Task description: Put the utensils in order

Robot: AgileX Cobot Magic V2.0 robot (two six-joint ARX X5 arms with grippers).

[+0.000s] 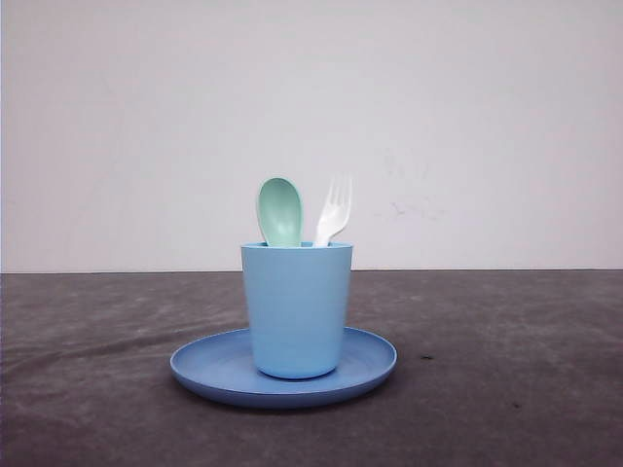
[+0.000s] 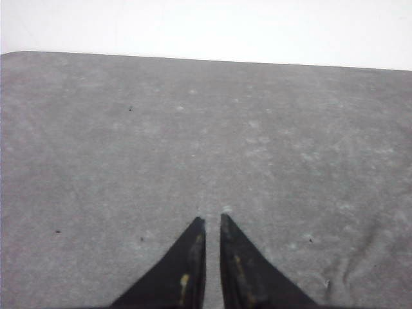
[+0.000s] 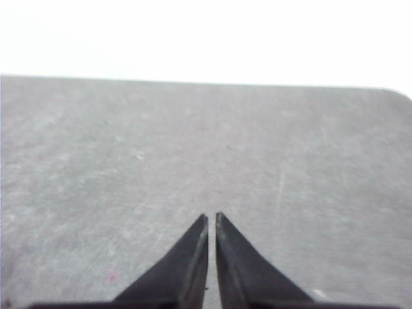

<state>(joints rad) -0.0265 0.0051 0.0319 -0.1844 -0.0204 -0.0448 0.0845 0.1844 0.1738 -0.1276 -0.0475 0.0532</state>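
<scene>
Mint-green spoon (image 1: 279, 211) and white fork (image 1: 333, 209): upright in light blue cup (image 1: 296, 308), fork at spoon's 3 o'clock; probably light, stiff, slick plastic, best pinched at exposed necks; left gripper (image 2: 212, 222) and right gripper (image 3: 212, 219) pressed together, empty.

Both end effectors (image 2: 212, 222) (image 3: 212, 217) have black, tapering, pointed fingers.
</scene>
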